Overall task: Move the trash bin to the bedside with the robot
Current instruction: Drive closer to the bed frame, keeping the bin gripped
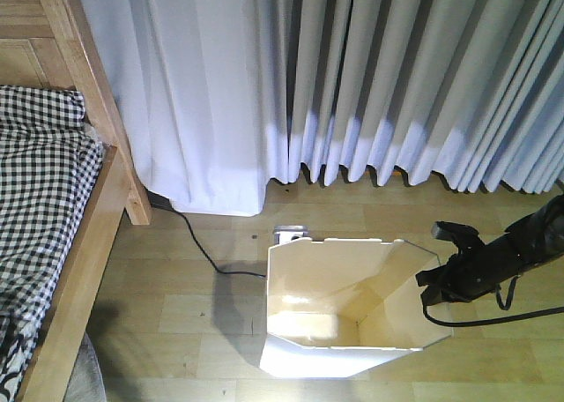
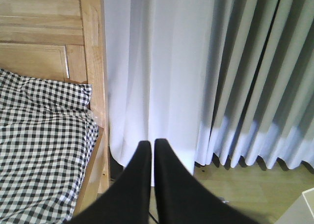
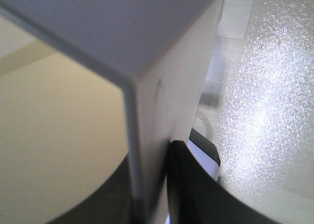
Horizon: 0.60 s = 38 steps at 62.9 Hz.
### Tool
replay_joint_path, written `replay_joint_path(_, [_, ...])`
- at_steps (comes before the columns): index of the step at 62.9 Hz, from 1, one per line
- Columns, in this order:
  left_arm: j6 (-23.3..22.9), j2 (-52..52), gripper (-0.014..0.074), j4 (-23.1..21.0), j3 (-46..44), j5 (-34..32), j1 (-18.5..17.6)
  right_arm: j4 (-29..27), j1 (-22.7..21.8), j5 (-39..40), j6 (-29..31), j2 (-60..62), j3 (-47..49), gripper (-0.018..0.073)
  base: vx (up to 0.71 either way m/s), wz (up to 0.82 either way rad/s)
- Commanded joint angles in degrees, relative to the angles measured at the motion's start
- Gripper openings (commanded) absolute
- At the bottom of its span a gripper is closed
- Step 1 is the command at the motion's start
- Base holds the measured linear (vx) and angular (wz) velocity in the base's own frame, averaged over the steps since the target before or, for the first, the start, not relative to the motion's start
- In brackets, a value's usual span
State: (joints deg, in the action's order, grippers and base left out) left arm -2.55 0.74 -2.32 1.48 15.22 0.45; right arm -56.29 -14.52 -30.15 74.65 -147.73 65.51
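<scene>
The white trash bin (image 1: 352, 305) stands on the wood floor, right of the bed, its open top facing the front view. My right gripper (image 1: 429, 279) is shut on the bin's right rim; in the right wrist view the bin wall (image 3: 162, 116) passes between the two black fingers (image 3: 196, 184), one inside and one outside. The bedside (image 1: 84, 243), a light wooden rail and post with black-and-white checked bedding (image 1: 35, 182), is at the left. My left gripper (image 2: 153, 145) is shut and empty, held in the air toward the curtain; the bed post (image 2: 93, 62) is at its left.
White and grey curtains (image 1: 352, 76) hang along the back wall down to the floor. A black cable (image 1: 198, 243) runs across the floor from the bed post toward the bin. A small white and grey device (image 1: 291, 235) lies behind the bin.
</scene>
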Motion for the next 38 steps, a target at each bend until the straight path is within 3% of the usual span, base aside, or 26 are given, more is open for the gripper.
replay_joint_path(1, [-0.3,0.8,-0.0006,-0.3,1.1,-3.9,0.0,-2.5,-0.1,-10.1,0.7,4.5,0.6,-0.0004,0.12,0.03])
replay_joint_path(38, [-0.3,0.8,-0.0006,-0.3,1.1,-3.9,0.0,-2.5,-0.1,-10.1,0.7,4.5,0.6,-0.0004,0.1,0.04])
